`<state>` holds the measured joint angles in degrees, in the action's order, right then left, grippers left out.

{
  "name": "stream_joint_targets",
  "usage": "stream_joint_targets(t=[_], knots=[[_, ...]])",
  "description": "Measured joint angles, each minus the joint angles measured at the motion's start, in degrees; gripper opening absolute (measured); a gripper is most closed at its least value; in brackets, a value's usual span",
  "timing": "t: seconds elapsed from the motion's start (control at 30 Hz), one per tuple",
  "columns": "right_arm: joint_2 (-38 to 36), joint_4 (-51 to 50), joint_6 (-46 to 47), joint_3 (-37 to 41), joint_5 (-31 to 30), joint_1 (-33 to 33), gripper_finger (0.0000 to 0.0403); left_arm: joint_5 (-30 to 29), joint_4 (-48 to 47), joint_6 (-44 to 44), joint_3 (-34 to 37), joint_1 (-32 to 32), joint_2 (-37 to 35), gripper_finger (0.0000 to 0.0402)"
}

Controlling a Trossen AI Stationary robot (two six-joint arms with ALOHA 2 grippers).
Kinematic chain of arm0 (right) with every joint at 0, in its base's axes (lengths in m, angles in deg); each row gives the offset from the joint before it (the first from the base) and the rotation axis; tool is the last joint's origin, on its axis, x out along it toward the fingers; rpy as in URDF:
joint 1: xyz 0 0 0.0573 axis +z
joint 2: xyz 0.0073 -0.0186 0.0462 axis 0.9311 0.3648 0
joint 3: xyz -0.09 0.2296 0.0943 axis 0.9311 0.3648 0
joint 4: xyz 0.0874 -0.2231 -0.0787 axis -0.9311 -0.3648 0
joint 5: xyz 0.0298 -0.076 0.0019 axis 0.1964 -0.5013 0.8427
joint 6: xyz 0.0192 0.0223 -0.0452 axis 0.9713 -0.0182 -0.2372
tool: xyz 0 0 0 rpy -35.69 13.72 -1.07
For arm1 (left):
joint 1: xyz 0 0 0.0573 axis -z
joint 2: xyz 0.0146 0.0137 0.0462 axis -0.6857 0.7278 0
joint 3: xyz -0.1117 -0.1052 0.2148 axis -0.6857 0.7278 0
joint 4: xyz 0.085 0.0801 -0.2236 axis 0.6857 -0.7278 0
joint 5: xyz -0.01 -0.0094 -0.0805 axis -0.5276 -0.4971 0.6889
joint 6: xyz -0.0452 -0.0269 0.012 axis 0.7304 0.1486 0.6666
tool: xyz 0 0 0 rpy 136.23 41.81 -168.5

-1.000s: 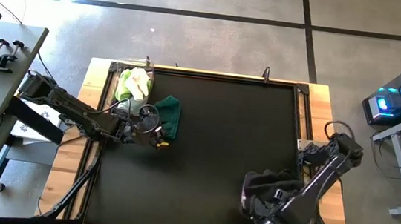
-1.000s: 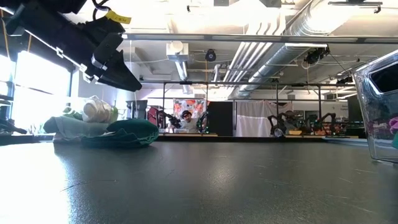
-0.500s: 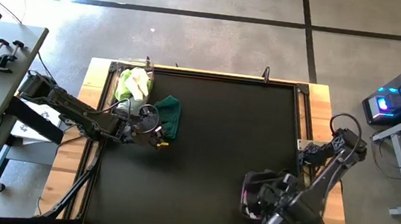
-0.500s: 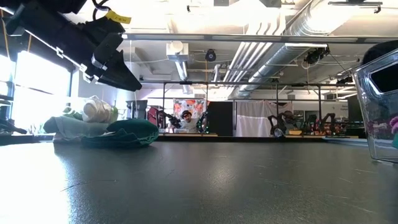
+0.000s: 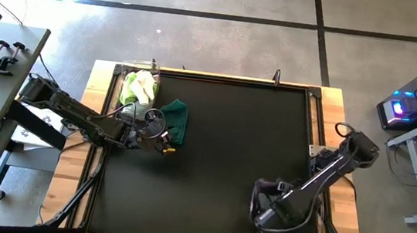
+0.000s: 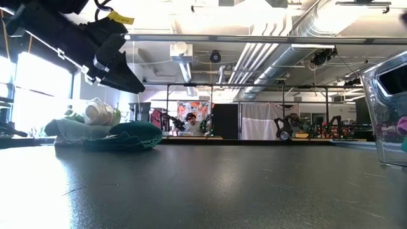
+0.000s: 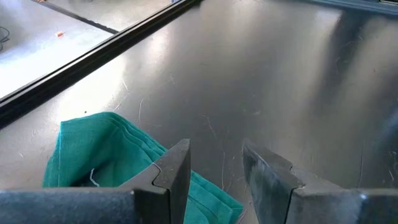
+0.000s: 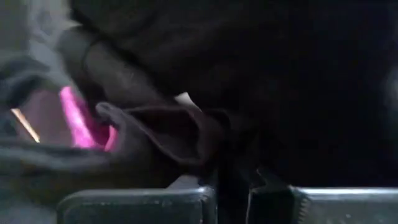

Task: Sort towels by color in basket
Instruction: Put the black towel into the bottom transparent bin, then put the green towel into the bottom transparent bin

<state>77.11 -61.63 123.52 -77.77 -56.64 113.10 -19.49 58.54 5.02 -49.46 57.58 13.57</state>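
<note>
The counter (image 5: pixel 212 156) carries a clear basket (image 5: pixel 261 203) at its near right corner; the right end effector (image 5: pixel 264 214) reaches down into it, pressed together on a dark towel (image 8: pixel 186 74), magenta cloth (image 8: pixel 78 115) beside. At the far left corner, the left end effector (image 7: pixel 214 171) hovers spread directly over the teal-green towel (image 5: pixel 175 121), making that arm nearer.

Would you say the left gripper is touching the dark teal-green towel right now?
Apart. The low view shows the left gripper hanging in the air, with background visible between its tip and the dark teal-green towel lying below it.
</note>
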Motion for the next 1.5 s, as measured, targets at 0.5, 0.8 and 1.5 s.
stream_joint_targets(t=[0.5, 0.8, 1.5], knots=[[-6.9, -0.8, 10.7, -0.4, -3.1, -0.5, 0.0081, 0.0, 0.2, 0.0, 0.0, 0.0, 0.0, 0.0129], [-16.6, 1.5, 13.1, -3.2, -17.7, 1.4, 0.0125, 0.0, 0.2, 0.0, 0.0, 0.0, 0.0, 0.0129], [-14.7, 77.9, -28.4, 23.8, -17.0, -20.8, 0.0183, 13.9, -8.5, -15.2, -5.0, -11.9, 0.0, 0.0129]])
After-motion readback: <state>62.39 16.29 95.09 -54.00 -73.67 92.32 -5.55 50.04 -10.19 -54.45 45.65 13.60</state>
